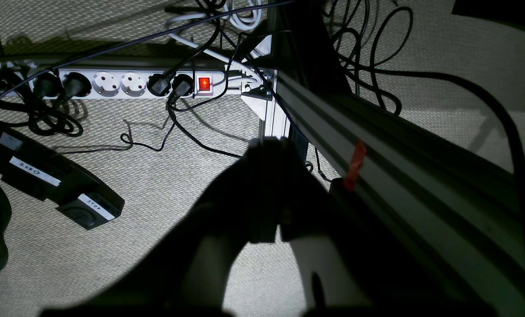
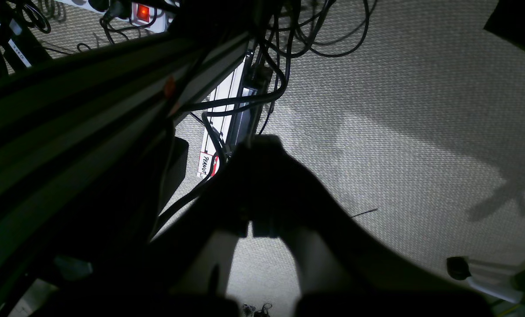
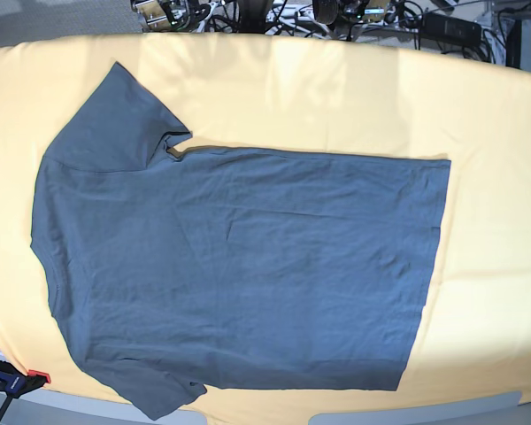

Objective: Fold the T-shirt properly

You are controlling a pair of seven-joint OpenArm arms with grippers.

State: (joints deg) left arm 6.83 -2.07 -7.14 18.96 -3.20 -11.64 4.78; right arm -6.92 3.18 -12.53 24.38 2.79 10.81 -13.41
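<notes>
The dark slate-grey T-shirt lies spread flat on the yellow tablecloth, neck end to the left and straight hem to the right. One sleeve points to the upper left, the other to the lower left. Parts of both arms show at the top edge of the base view. Both wrist views look down at the carpeted floor, away from the shirt. My left gripper is a dark silhouette with its fingers together and nothing between them. My right gripper looks the same, shut and holding nothing.
A white power strip with a lit red switch lies on the floor among black cables. Black pedals labelled ZERO and STOP sit at left. An aluminium frame rail runs diagonally. Electronics and cables crowd the table's far edge.
</notes>
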